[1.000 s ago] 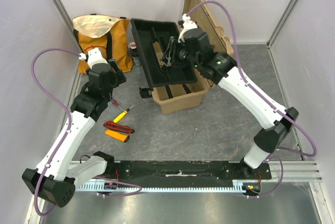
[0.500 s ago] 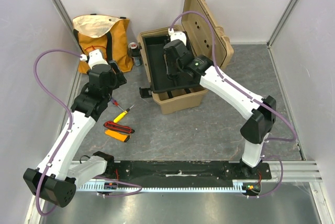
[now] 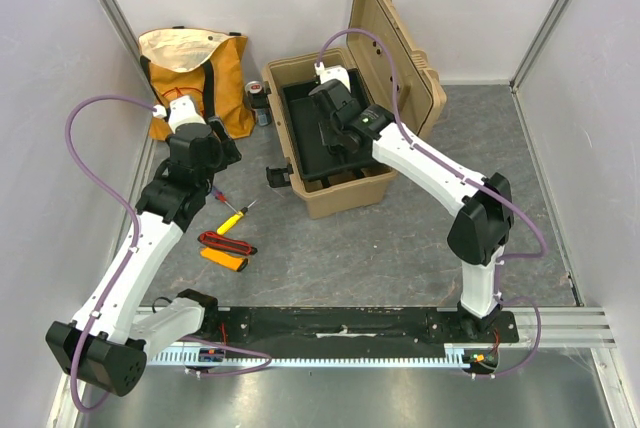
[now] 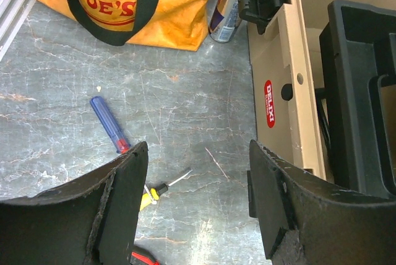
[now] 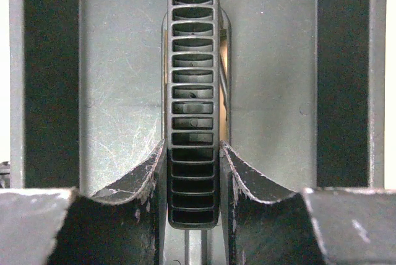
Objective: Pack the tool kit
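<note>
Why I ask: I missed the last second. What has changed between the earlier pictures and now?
The right hand, shut on the handle of the black tray, brought it down from tilted above the toolbox into the box, where it now sits. Nothing was let go. The open left hand, the screwdrivers, meter, tote bag and raised lid stayed put.

tote bag [image 4: 173, 11] cropped at top, yellow screwdriver [image 4: 158, 189] partly hidden
</note>
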`<state>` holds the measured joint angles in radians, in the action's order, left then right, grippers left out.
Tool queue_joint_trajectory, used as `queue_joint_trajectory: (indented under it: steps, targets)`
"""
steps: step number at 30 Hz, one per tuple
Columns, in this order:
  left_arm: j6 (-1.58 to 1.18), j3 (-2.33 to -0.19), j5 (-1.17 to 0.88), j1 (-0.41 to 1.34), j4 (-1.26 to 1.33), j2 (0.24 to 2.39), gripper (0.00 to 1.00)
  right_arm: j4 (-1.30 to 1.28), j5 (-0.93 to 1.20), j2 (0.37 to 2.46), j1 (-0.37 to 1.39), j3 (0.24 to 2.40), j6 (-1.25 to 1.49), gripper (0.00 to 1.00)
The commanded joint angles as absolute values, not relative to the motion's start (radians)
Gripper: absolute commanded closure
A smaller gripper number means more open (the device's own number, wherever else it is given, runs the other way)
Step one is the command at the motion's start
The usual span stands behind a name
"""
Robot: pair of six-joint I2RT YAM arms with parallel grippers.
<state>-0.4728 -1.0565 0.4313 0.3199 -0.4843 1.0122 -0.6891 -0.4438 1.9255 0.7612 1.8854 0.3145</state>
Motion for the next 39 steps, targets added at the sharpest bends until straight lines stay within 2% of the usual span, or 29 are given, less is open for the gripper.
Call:
queue_joint_trajectory:
  steps: [1, 9, 39]
  targets:
    - [-0.483, -1.051, 0.414, 0.311, -0.460, 1.008, 0.28, -0.595, -0.480, 1.924, 0.749, 1.911, 0.290, 1.00]
    - [-0.483, -1.046, 0.413, 0.308, -0.462, 1.006, 0.28, -0.531, -0.422, 1.947, 0.741, 1.870, 0.249, 1.00]
    - [-0.486, -1.042, 0.411, 0.304, -0.463, 1.008, 0.28, -0.486, -0.413, 1.933, 0.713, 1.726, 0.291, 1.00]
